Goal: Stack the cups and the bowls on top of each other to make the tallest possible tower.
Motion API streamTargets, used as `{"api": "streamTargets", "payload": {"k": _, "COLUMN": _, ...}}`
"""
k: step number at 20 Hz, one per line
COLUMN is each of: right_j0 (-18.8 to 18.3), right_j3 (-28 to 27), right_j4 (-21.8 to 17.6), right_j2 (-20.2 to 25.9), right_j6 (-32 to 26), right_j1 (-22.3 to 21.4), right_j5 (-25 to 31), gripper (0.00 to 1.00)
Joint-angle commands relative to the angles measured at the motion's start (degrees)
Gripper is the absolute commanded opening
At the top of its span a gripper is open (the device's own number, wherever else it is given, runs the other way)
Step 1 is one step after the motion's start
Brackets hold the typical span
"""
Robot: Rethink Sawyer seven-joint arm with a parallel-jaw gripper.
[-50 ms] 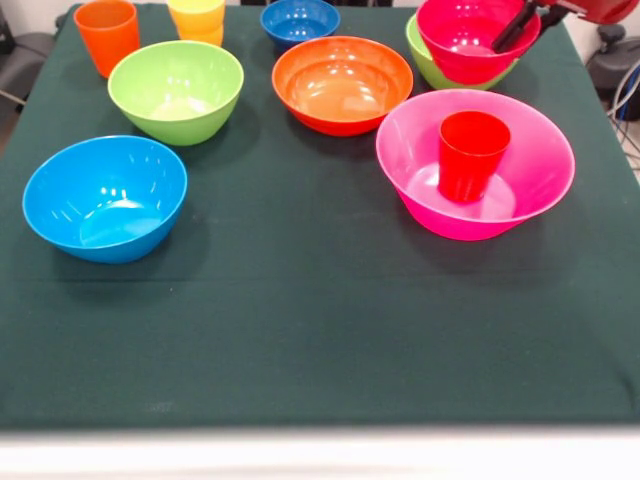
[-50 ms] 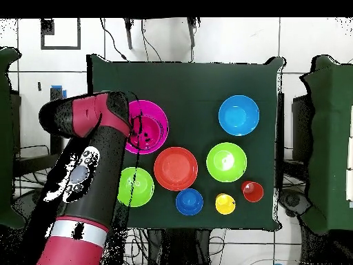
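Nearest the camera, a light blue bowl (image 1: 105, 197) is seen on the green desk (image 1: 320, 340), with the big pink bowl (image 1: 475, 165) well to its side and a red cup (image 1: 470, 155) standing upright inside that bowl. A small crimson bowl (image 1: 468, 38) is held at its rim by the pincer (image 1: 512, 28), clenched on the wall, above the big pink bowl; a lime green bowl (image 1: 428, 55) stands behind. An orange bowl (image 1: 342, 84), a second lime bowl (image 1: 176, 91), a dark blue bowl (image 1: 299, 20), an orange cup (image 1: 106, 34) and a yellow cup (image 1: 197, 18) are left unstacked. Trouble is judged likely if the crimson bowl is set off-centre on the narrow cup: the cup could be tipped, or the glossy bowl could slide off.
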Motion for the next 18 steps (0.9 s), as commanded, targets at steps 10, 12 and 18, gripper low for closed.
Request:
{"api": "streamTargets", "payload": {"k": 10, "right_j0": -0.94, "right_j3": 2.31, "right_j4": 0.0, "right_j2": 6.39, "right_j6": 10.9, "right_j1": 3.74, "right_j5": -5.55, "gripper": 0.0}}
{"api": "streamTargets", "payload": {"k": 12, "right_j0": -0.86, "right_j3": 2.13, "right_j4": 0.08, "right_j2": 6.38, "right_j6": 11.05, "right_j1": 3.87, "right_j5": -5.49, "gripper": 0.0}}
{"api": "streamTargets", "payload": {"k": 18, "right_j0": -0.33, "right_j3": 1.41, "right_j4": 0.3, "right_j2": 6.21, "right_j6": 11.94, "right_j1": 4.74, "right_j5": -5.58, "gripper": 0.0}}
